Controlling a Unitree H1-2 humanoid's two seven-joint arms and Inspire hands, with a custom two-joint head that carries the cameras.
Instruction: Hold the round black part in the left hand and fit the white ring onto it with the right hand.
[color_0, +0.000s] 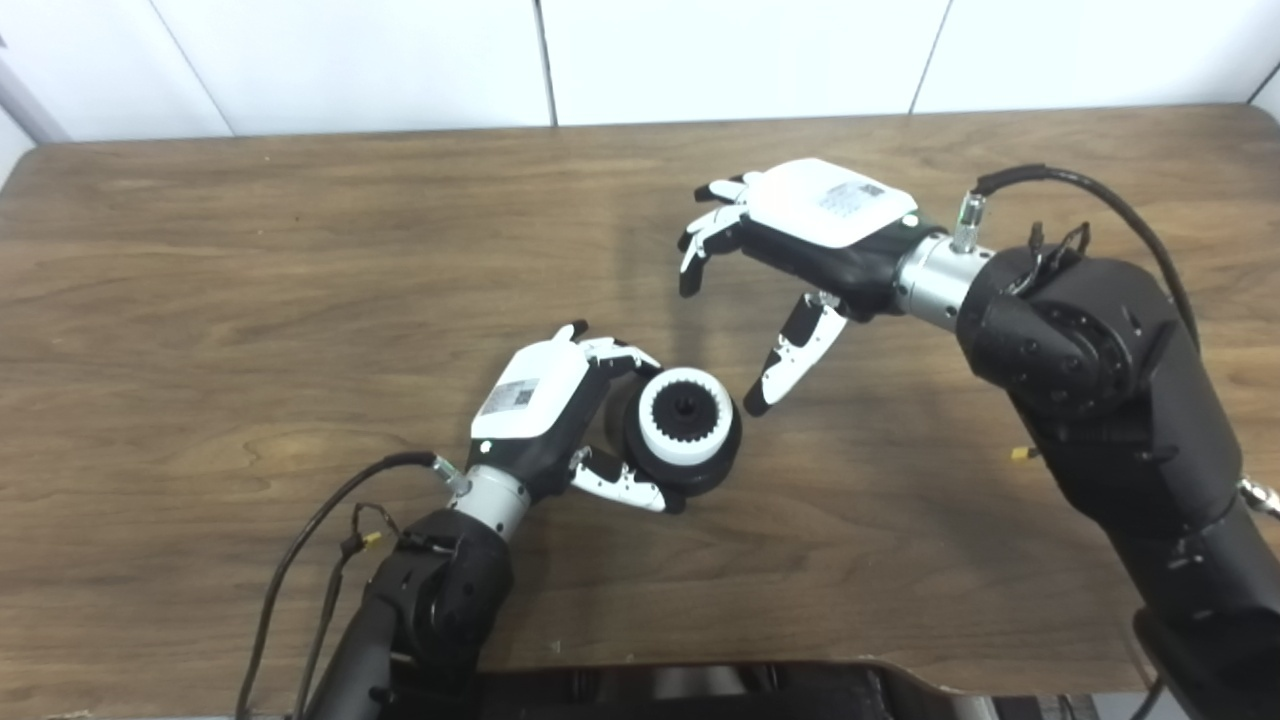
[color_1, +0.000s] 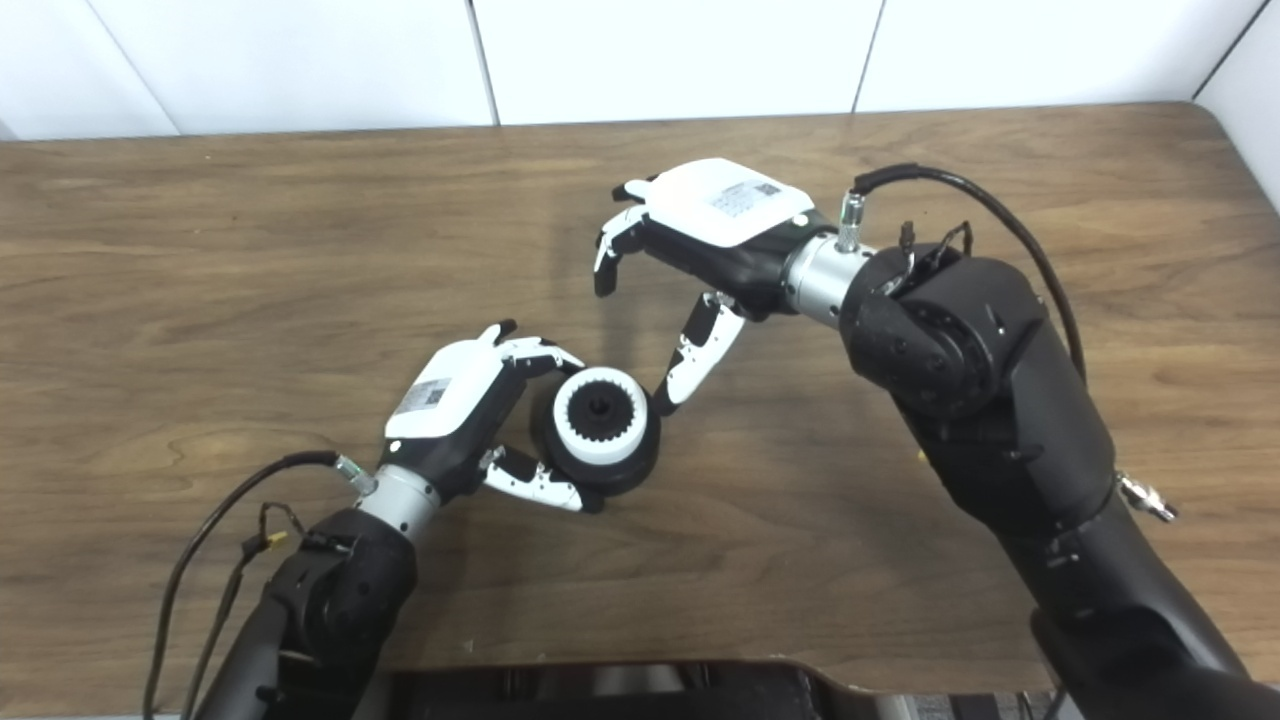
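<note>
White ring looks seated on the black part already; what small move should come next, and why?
Probably draw the right robot hand a little farther clear. The white ring already sits on the round black part, which the left robot hand grips, while the right hand is open, holds nothing, and its thumb tip hangs close beside the part.

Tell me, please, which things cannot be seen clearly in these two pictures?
- Back of the round black part, both views: hidden by the white ring and the left hand.
- Seating depth of the ring: not visible from above.
- Right hand palm: faces down, hidden.
- Printed labels on both hands: too small.
</note>
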